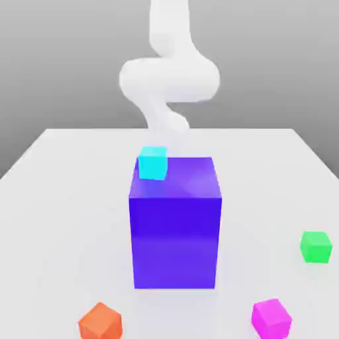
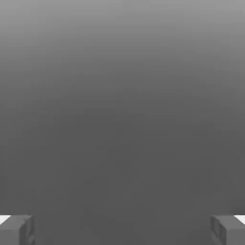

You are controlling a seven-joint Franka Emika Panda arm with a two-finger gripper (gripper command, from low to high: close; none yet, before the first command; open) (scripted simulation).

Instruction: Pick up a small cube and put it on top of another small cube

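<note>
1. The white robot arm (image 1: 169, 79) stands at the far edge of the white surface (image 1: 59, 198), rising behind the large blue-violet block (image 1: 175, 225) in the exterior view.
2. In the hand view the two grey fingers (image 2: 16, 229) stand wide apart with nothing between them, so the gripper (image 2: 122, 230) is open and empty, facing plain grey.
3. The small plain magenta-pink cube (image 1: 271, 317) rests on the surface near its near edge, towards the exterior view's right, well apart from the block and untouched.
4. A small cyan cube (image 1: 153, 162) sits by the block's far top corner on the exterior view's left; whether it rests on the block or behind it I cannot tell.
5. A small orange cube (image 1: 100, 322) lies near the near edge on the exterior view's left; a small green cube (image 1: 316, 246) sits near the right edge.
6. Judged from this, the task is at its opening step: nothing grasped yet.
7. The next move calls for bringing the open fingers over the magenta-pink cube, clearing the tall block, descending, then closing
</note>
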